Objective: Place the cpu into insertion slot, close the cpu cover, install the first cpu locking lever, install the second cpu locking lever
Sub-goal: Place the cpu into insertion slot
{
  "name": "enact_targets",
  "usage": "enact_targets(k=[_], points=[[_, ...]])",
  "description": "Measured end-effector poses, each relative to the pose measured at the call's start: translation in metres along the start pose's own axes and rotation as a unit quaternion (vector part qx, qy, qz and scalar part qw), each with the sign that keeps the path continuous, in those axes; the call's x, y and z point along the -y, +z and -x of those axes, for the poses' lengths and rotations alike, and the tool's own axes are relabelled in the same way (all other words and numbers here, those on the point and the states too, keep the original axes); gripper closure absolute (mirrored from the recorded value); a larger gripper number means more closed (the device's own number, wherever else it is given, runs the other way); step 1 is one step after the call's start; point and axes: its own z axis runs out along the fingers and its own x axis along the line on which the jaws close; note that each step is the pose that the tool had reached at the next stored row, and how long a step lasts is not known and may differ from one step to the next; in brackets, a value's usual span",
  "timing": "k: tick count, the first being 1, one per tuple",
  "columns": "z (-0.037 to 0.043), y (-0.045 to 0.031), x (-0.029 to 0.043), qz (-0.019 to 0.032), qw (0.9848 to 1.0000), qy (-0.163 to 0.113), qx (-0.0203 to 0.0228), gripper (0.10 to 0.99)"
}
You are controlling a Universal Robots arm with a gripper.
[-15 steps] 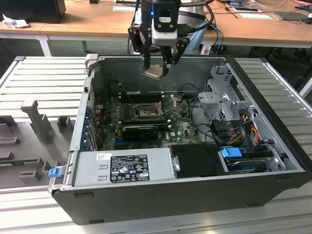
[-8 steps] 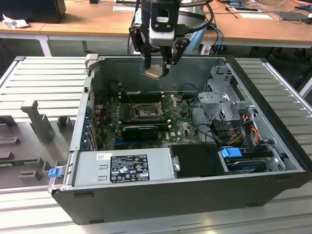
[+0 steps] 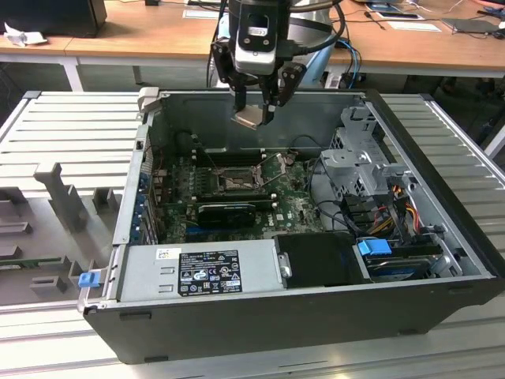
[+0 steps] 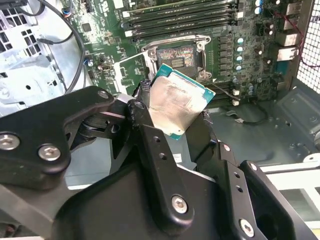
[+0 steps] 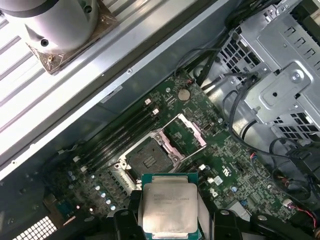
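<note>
1. The first step is judged to be in hand: the chip (image 3: 251,117) is not yet seated, and nothing of the cover or lever steps appears to have been done.
2. The chip is gripped by the claw (image 3: 254,108), whose black fingers (image 4: 141,107) are closed on two opposite edges of it.
3. In the exterior view the chip is held in the air above the open computer case (image 3: 316,316), near its far wall and well clear of the green board (image 3: 292,197).
4. The socket (image 3: 235,183) is seen on the board below the chip and somewhat nearer. Its pin field is bare in both wrist views (image 4: 176,57) (image 5: 145,159).
5. The cover (image 5: 186,134) is swung open just beside the socket, on the exterior view's right of it (image 3: 274,166), so the way down is judged unobstructed.
6. Seating is judged to call for the chip to be squared with the socket's rim, levelled and lowered gently, since the pins could be bent by a tilted or offset landing.
7. The chip is seen as a thin flat square (image 5: 169,207): a pale silvery plate on a green base that rims it (image 4: 175,102), carried at a tilt.
</note>
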Motion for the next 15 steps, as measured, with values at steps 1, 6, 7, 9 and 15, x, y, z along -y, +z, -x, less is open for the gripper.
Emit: enact_targets(k=[1, 6, 7, 9, 15], points=[[0.0000, 0.0000, 0.0000, 0.0001, 1.0000, 0.004, 0.0003, 0.557], [0.0000, 0.0004, 0.0000, 0.0006, 0.9995, 0.032, 0.0023, 0.557], [-0.0001, 0.0005, 0.0000, 0.0006, 0.9992, 0.039, 0.0028, 0.557], [-0.0001, 0.0006, 0.0000, 0.0008, 0.9988, 0.048, 0.0035, 0.557], [-0.0001, 0.0008, 0.0000, 0.0011, 0.9977, 0.067, 0.0049, 0.557]])
